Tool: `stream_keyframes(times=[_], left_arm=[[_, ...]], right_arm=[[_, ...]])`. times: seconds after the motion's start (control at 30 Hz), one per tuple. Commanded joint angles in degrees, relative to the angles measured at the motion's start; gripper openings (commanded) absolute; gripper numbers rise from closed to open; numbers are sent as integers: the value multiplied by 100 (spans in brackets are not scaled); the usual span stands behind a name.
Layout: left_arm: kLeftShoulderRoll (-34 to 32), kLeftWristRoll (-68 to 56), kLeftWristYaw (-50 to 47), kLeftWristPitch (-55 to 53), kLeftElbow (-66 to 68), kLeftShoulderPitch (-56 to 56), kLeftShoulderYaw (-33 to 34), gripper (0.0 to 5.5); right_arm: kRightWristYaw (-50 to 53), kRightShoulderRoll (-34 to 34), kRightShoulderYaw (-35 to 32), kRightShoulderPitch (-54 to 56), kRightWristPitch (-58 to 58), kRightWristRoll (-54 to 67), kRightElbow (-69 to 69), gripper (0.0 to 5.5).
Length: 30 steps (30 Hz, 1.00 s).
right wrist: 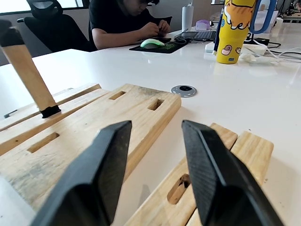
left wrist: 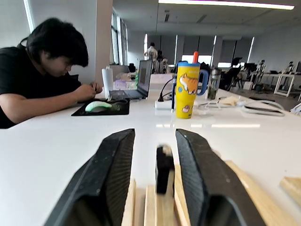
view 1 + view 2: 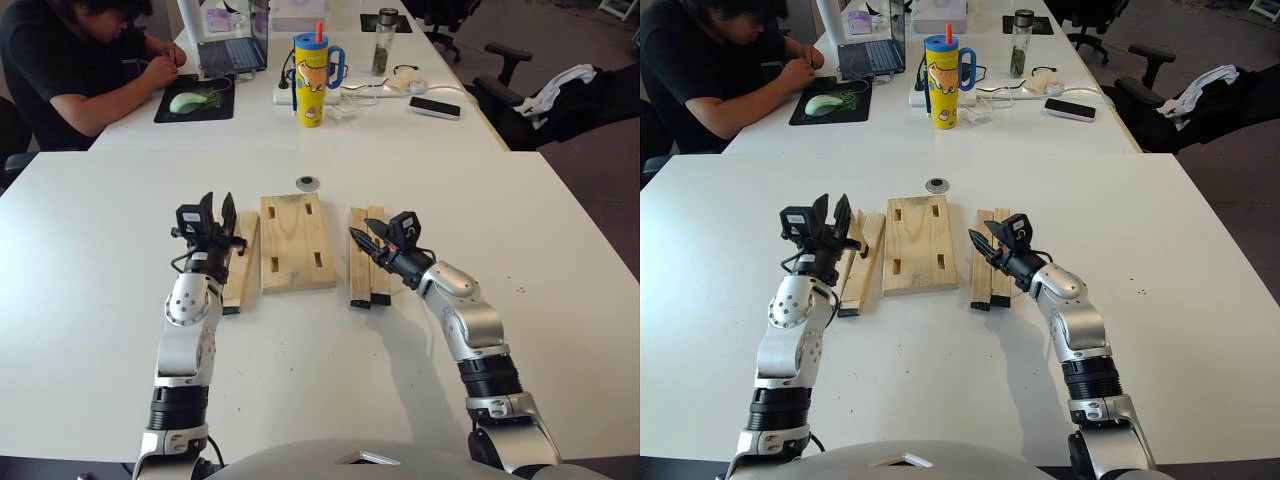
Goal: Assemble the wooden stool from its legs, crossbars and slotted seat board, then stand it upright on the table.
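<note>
The slotted seat board [image 3: 297,243] lies flat on the white table [image 3: 100,250] in the middle of the frame, its four slots facing up. A pair of wooden pieces [image 3: 243,270] lies just left of it, and another pair [image 3: 360,287] lies just right of it. Both pairs run parallel to the board's long edges. The left gripper [image 3: 218,200] sits left of centre over the upper end of the left pair, and its fingers [image 2: 113,165] are spread apart. A small black-tipped end [image 2: 164,167] shows between them with a gap on each side, and I cannot tell whether anything touches it. The right gripper [image 3: 358,238] hangs right of centre over the right pair. Its fingers [image 1: 207,160] are parted and grip nothing, above the gap between the board and a slotted piece. A round metal grommet [image 3: 307,182] sits in the table just above the board. A yellow cup [image 3: 310,80] stands at the upper middle of the frame.
</note>
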State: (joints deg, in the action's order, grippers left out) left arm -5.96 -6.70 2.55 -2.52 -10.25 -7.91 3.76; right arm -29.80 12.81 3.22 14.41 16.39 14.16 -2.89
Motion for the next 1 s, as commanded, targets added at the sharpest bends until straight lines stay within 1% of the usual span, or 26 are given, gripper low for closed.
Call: stream_keyframes(times=[0.03,0.07,0.2,0.3,0.37,0.73,0.87,0.93,1.0], left_arm=[[-149,-120,31,-139,-242,-772,193,140],[-172,-202,49,-238,-174,-1022,247,134],[-371,-405,220,-750,504,-1884,377,73],[-442,-507,419,-1152,1014,-2154,352,24],[-441,-559,469,-1258,1217,-2210,390,3],[-423,-639,592,-1059,1430,-2607,501,3],[-399,-631,589,-510,1197,-2815,566,3],[-415,-513,479,-707,1420,-2669,525,3],[-434,-355,459,-1113,1759,-2366,352,3]], right_arm=[[21,-40,24,40,32,-14,-7,199],[27,-48,21,39,28,-21,-11,199],[85,-98,39,68,-15,-80,-74,199],[147,-127,45,104,-43,-135,-135,199],[175,-139,76,116,-53,-173,-170,199],[226,-251,86,92,-148,-259,-208,199],[246,-275,79,96,-199,-281,-224,199],[243,-285,92,112,-203,-288,-234,199],[237,-294,108,115,-193,-285,-221,199]])
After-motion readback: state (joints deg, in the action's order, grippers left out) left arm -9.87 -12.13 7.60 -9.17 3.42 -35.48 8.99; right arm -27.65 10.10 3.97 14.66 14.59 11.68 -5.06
